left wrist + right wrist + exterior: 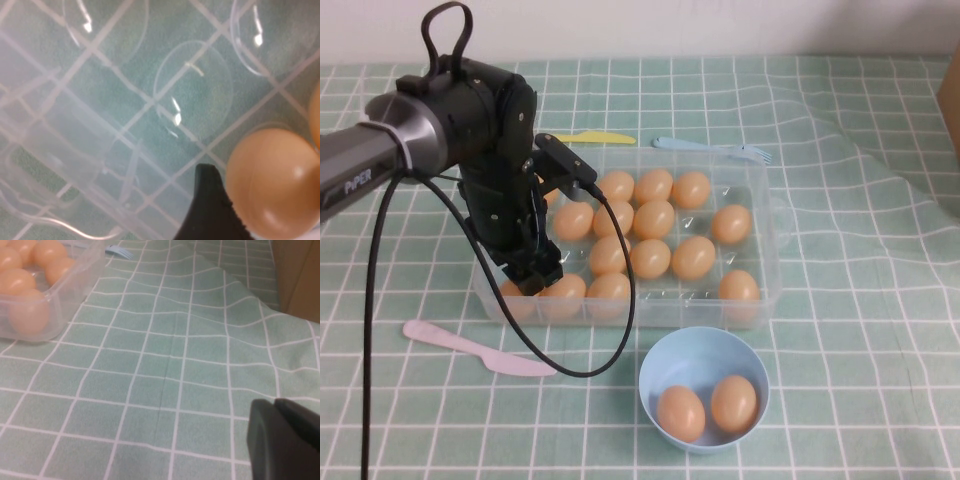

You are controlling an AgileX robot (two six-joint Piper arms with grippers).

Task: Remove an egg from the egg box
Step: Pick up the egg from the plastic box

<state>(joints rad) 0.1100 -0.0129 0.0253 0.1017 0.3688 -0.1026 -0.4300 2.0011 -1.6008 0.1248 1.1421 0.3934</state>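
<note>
**Left hand down in the egg box, nothing gripped**

From above, the left arm reaches in from the left and bends down into the near-left corner of the egg box, a clear tray sitting on the green checked tabletop. The left hand is low among the front row of eggs. An egg lies just beside its tip, with more eggs filling the middle and right cells. In front of the box stands a blue bowl with two eggs in it. A pink knife lies near the box's left front corner; a yellow knife and a blue fork lie behind the box. The right arm does not show here.

The left wrist camera looks straight down onto empty clear cells. One black finger shows, and an egg sits right beside it, touching or nearly so. The hand stands wide and nothing is clasped between its fingers.

The right wrist camera shows open cloth, with a corner of the box and its eggs well apart from the right hand. Only a dark part of that hand shows, but it is shut on nothing.
</note>
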